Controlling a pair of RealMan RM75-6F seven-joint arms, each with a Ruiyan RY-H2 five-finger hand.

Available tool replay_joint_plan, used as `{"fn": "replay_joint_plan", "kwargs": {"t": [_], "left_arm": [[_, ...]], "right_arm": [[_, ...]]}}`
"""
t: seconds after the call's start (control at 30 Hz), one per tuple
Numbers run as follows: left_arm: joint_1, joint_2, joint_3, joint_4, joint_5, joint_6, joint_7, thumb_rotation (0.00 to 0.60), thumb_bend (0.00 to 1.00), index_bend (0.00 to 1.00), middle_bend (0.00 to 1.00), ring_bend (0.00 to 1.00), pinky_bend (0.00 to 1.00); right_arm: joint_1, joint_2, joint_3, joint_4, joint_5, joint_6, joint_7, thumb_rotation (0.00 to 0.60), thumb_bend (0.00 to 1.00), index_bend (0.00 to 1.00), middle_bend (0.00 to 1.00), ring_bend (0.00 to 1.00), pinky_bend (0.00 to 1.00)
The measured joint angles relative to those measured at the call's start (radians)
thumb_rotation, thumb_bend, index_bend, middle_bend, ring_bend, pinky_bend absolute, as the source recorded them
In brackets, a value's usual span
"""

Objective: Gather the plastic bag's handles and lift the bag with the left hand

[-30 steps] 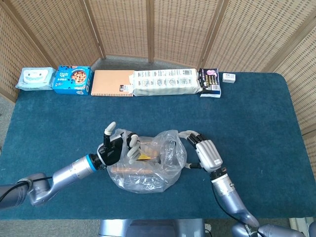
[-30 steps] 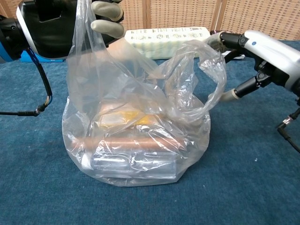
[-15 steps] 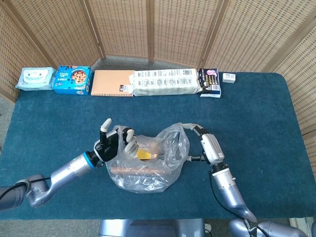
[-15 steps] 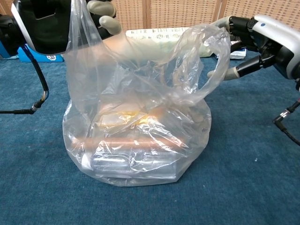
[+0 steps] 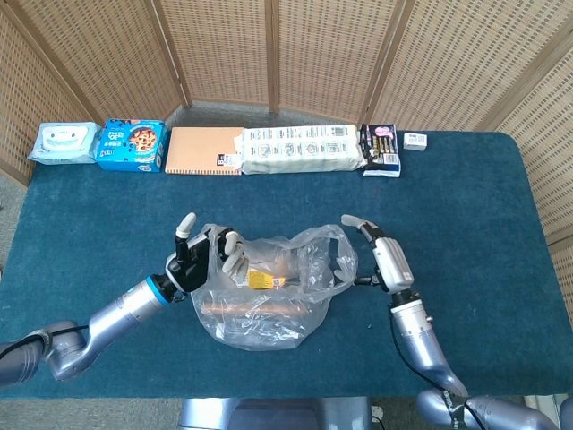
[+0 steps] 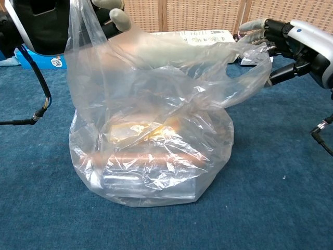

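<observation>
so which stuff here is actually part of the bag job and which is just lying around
Part of the job:
- plastic bag, on the table with its load inside
- left hand, holding one handle
- right hand, open with its thumb in the other handle

Lying about, along the far edge:
- wipes pack
- blue snack box
- orange notebook
- white pack
- dark box

I see a clear bag (image 5: 269, 300) holding something yellow, on my dark blue cloth (image 5: 466, 206), tan wicker screen (image 5: 331, 54) behind.
</observation>
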Motion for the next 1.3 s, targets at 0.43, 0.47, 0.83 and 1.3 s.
{"fn": "replay_joint_plan", "kwargs": {"t": [0.43, 0.47, 0.83, 1.3], "left_arm": [[0.007, -0.008, -0.023, -0.016, -0.02, -0.024, 0.018, 0.0, 0.17, 0.6, 0.69, 0.68, 0.54], [0.007, -0.009, -0.025, -0.017, -0.023, -0.027, 0.02, 0.0, 0.17, 0.6, 0.69, 0.68, 0.54], [0.015, -0.018, -0.061, -0.039, -0.047, -0.034, 0.055, 0.0, 0.17, 0.6, 0.69, 0.68, 0.52], [0.009, -0.027, -0.087, -0.06, -0.061, -0.071, 0.087, 0.0, 0.17, 0.6, 0.69, 0.68, 0.5]], "right_arm": [[-0.001, -0.015, 0.03, -0.065, 0.04, 0.005, 0.065, 0.6, 0.09, 0.08, 0.16, 0.16, 0.17], [-0.001, -0.012, 0.033, -0.077, 0.046, 0.002, 0.07, 0.6, 0.09, 0.08, 0.16, 0.16, 0.17], [-0.003, -0.033, 0.065, -0.126, 0.093, 0.019, 0.068, 0.6, 0.07, 0.0, 0.08, 0.12, 0.13], [0.027, -0.132, 0.099, -0.03, 0.049, 0.086, 0.1, 0.6, 0.07, 0.27, 0.19, 0.15, 0.12]]}}
